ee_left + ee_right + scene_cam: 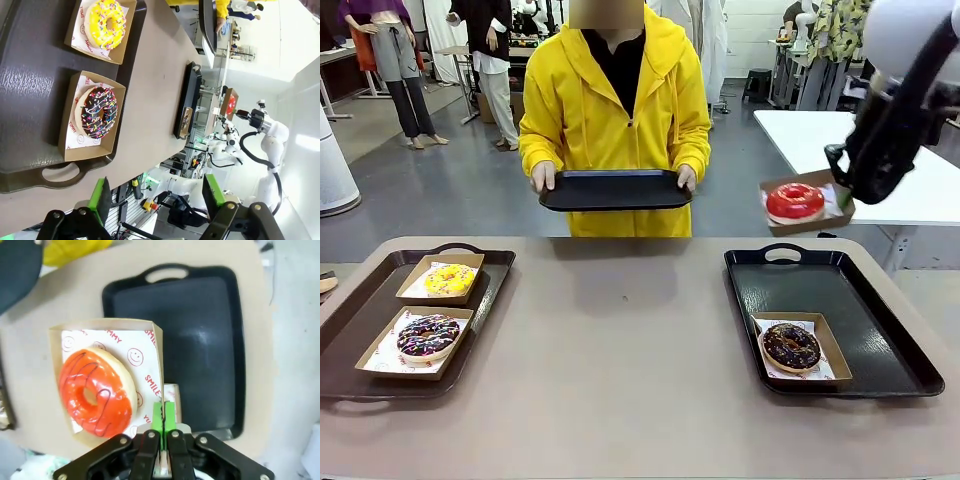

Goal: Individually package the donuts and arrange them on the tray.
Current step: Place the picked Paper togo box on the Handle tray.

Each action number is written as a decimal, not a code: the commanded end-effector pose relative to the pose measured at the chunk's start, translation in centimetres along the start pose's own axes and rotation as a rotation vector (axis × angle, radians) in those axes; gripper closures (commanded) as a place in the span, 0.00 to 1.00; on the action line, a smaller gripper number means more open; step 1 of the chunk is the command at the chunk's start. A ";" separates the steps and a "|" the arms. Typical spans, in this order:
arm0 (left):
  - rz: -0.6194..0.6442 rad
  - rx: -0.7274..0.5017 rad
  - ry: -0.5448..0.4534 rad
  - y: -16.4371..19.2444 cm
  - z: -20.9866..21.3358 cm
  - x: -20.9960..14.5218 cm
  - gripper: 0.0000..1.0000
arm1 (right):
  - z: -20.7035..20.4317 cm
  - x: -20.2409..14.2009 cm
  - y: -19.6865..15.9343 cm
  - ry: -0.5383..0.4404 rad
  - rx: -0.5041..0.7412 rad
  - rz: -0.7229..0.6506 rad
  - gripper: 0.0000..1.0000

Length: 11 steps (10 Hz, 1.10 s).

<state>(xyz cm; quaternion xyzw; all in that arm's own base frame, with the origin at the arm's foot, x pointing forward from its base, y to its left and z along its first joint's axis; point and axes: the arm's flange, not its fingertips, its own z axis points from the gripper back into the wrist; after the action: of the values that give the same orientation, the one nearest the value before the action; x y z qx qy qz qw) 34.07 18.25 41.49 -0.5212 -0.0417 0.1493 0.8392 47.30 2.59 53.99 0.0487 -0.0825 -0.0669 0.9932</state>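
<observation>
While pinched by one wall in the right gripper (163,416), red donut (794,201) box (155,347) hangs above right tray (880,330). Could tilt, spilling. Left gripper (157,196) agape, empty.

Front view: left tray (350,330) cut by the frame's left edge; right arm (905,90) cut at upper right, its gripper fingertips hidden behind the red donut's box (807,203). Left wrist view: distant dark donut (186,119) too small to resolve; yellow donut's box (102,27) cropped at top
</observation>
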 end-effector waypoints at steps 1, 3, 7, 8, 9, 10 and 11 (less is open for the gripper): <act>-0.005 -0.007 -0.001 0.0 0.2 -0.1 0.05 | -2.1 2.0 -1.3 0.011 0.026 0.031 0.99; -0.005 -0.007 -0.001 0.0 0.2 -0.1 0.05 | -4.4 4.2 -3.5 0.039 0.041 0.011 0.99; -0.005 -0.007 -0.001 0.0 0.2 -0.1 0.05 | -6.7 4.7 -4.0 0.074 0.000 0.007 0.99; -0.005 -0.007 -0.001 0.0 0.2 -0.1 0.05 | -6.7 4.7 -4.0 0.074 0.000 0.007 0.99; -0.005 -0.007 -0.001 0.0 0.2 -0.1 0.05 | -6.7 4.7 -4.0 0.074 0.000 0.007 0.99; -0.005 -0.007 -0.001 0.0 0.2 -0.1 0.05 | -6.7 4.7 -4.0 0.074 0.000 0.007 0.99; -0.005 -0.007 -0.001 0.0 0.2 -0.1 0.05 | -6.7 4.7 -4.0 0.074 0.000 0.007 0.99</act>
<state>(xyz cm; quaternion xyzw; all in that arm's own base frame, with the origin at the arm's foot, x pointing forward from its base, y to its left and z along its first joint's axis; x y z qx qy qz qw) 34.09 18.22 41.50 -0.5209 -0.0415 0.1490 0.8395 53.11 -1.48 48.06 0.0528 -0.0482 -0.0592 0.9957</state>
